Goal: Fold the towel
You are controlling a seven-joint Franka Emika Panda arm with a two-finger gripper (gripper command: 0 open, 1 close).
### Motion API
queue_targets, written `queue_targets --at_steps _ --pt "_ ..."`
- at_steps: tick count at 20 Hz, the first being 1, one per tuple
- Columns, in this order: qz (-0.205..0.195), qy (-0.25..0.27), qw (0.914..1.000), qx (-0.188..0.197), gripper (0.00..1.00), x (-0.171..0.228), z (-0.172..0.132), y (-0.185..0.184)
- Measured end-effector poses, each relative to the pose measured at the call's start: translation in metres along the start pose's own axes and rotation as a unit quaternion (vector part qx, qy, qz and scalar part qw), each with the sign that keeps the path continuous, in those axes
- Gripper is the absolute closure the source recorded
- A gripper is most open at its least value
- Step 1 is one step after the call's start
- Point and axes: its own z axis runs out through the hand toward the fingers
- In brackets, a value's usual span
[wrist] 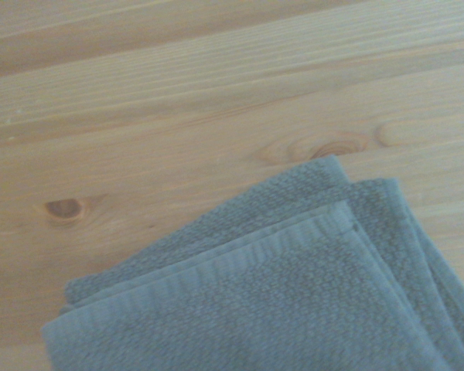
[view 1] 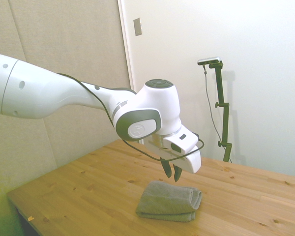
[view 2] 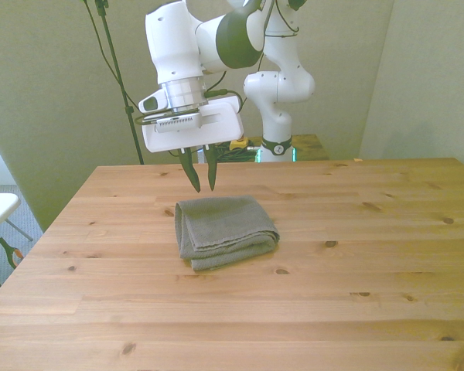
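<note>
Your gripper [view 2: 202, 185] hangs above the towel's far-left corner, jaws slightly parted, holding nothing. The towel [view 2: 224, 229] lies folded mid-table [view 2: 371, 294]. The wrist view shows its stacked corner layers [wrist: 294, 294].

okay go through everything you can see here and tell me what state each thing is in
towel: folded in layers, flat on the table, not held.
gripper: above the towel's far edge, fingers slightly apart, empty.
table: bare wood around the towel.

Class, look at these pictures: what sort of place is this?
Probably a robotics lab or test room: a white arm's pincer hangs above a folded grey towel on a bare wooden table, with plain walls.
</note>
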Motion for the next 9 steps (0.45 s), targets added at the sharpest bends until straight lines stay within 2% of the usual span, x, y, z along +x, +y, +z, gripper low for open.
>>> queue_targets --at_steps 4,9 --pt "-0.013 -0.049 0.9980 -0.038 0.00 -0.042 -0.028 0.016" --pt "0.002 -0.031 0.9940 -0.104 0.00 -0.155 -0.023 0.005"
